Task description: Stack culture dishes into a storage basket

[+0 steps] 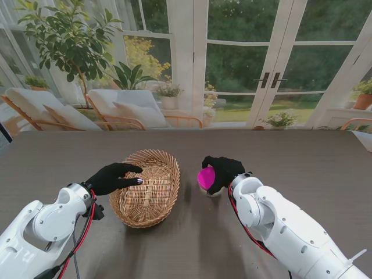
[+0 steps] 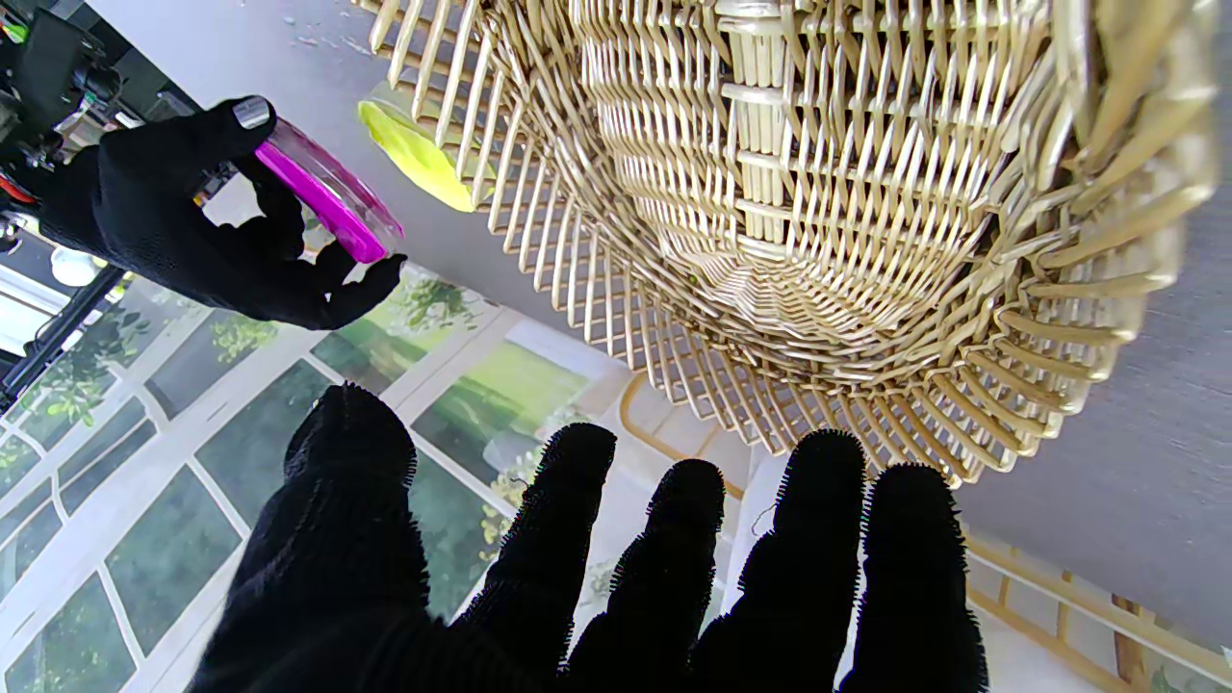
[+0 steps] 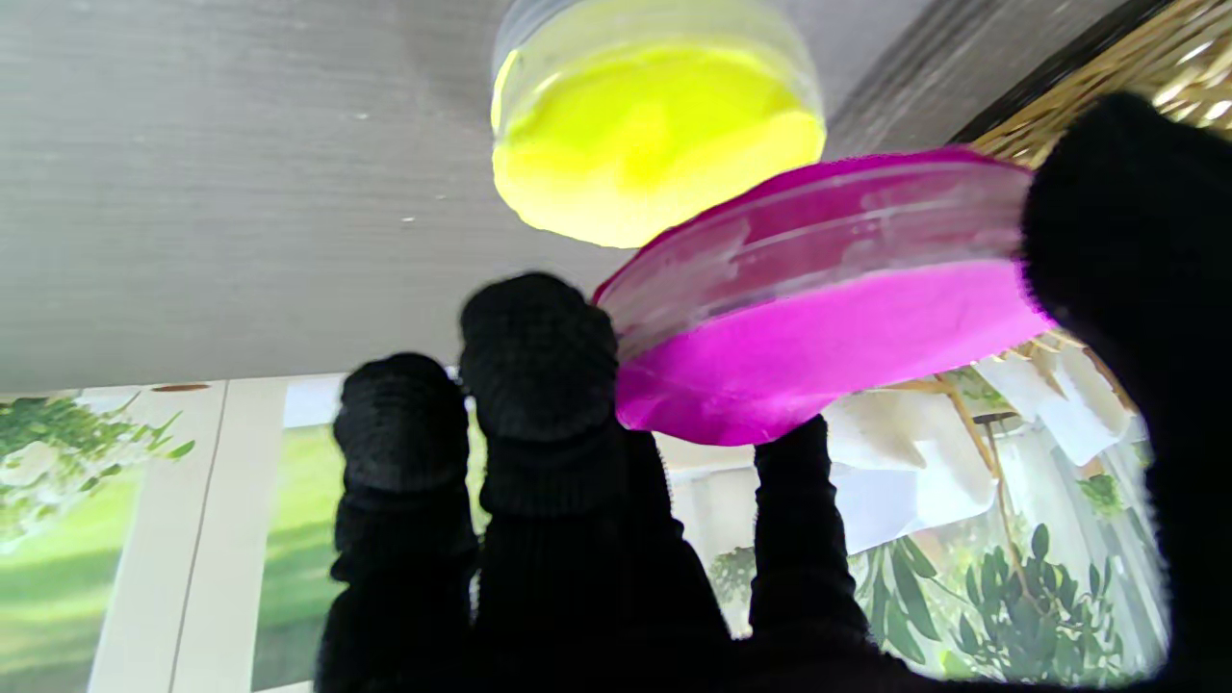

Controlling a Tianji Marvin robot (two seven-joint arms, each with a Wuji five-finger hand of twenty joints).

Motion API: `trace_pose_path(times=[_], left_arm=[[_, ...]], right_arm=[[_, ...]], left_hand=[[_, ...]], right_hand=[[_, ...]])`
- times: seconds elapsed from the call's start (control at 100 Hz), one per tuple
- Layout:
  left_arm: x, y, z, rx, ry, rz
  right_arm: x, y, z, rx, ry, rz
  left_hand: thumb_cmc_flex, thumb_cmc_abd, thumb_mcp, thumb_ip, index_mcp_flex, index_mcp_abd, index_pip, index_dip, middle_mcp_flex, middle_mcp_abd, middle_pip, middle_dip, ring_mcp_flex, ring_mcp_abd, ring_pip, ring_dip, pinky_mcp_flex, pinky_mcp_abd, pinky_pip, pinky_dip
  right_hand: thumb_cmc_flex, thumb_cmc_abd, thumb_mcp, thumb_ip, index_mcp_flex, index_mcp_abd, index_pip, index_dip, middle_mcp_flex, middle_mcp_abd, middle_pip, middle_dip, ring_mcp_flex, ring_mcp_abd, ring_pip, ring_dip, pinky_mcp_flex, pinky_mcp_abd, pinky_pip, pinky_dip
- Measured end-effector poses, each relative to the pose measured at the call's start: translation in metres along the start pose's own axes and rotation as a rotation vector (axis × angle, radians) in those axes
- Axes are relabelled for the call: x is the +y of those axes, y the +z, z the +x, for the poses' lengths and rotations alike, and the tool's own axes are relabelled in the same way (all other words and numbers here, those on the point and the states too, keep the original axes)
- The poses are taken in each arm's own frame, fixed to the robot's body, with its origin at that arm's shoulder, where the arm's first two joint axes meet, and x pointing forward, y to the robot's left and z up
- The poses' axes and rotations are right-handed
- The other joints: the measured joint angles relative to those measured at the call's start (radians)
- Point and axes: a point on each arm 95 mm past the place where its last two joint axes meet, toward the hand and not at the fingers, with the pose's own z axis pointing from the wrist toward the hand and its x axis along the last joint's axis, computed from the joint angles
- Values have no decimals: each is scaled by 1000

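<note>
**Magenta dish lifted beside an empty basket; stacking not yet begun**

On the left of the stand view, the left hand point(image 1: 113, 178) hovers over the left side of the wicker basket point(image 1: 152, 204), fingers spread and holding nothing. Its wrist view shows the fingers point(image 2: 674, 558) fanned out just at the woven edge.

The basket sits on the dark table point(image 1: 70, 151) at centre. Its woven floor is bare in both views that show it, so no dish seems to be stored so far.

Just right of the basket, the right hand point(image 1: 222, 171) pinches a magenta culture dish point(image 1: 206, 178), tilted on edge and raised off the table. The right wrist view shows thumb on one side and fingers on the other gripping the rim. A yellow culture dish point(image 3: 654, 135) lies flat on the table under the raised one.

Judging from this, the task is at an early stage: one dish is in hand but not yet over the basket, and the yellow one is left to collect.
</note>
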Motion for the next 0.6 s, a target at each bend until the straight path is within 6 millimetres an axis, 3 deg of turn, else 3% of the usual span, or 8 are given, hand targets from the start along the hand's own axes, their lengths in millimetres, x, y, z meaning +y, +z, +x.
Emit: trace_pose_path(times=[0.6], left_arm=[[2,2,1,-5,0,-13]], right_arm=[[-15,31,-12,-41,-20,18]], left_hand=[[0,0,0,0,0,0,0,0,0,0,0,0,0,0,0,0,0,0,0,0]], right_hand=[[0,16,0,0,0,2,-8,-13,-15,1,0,0,-21,3,0,0,0,0,0,0]])
